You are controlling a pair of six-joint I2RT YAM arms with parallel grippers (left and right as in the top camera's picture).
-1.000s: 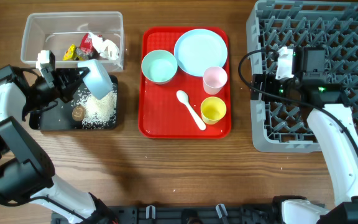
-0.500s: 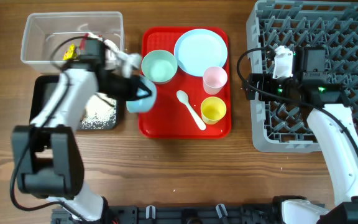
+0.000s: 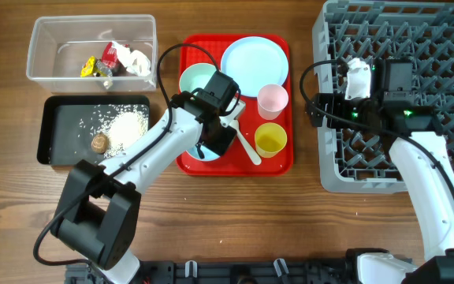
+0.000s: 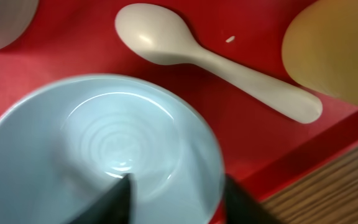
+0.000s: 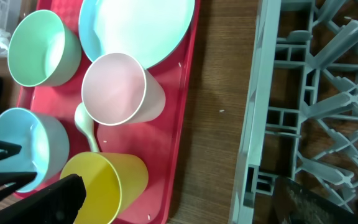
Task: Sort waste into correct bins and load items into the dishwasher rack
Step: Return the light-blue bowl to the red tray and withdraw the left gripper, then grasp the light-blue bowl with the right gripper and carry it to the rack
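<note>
My left gripper (image 3: 211, 144) is opening at the rim of a light blue bowl (image 4: 104, 137), one finger inside and one outside. The bowl is upright and empty at the front left of the red tray (image 3: 187, 164); I cannot tell if it rests on it. A white spoon (image 4: 216, 62) lies just beyond it. The tray also holds a green bowl (image 3: 199, 83), a blue plate (image 3: 254, 65), a pink cup (image 3: 272, 100) and a yellow cup (image 3: 270, 140). My right gripper (image 5: 188, 199) is open and empty, above the left edge of the grey dishwasher rack (image 3: 416, 47).
A black tray (image 3: 61, 142) with spilled rice-like food (image 3: 124, 126) sits at the left. Behind it stands a clear bin (image 3: 34, 47) holding wrappers. The rack fills the right side.
My left arm swung right from the black tray to the red tray, carrying the blue bowl, now upright at the tray's front left. The right arm has not moved.
</note>
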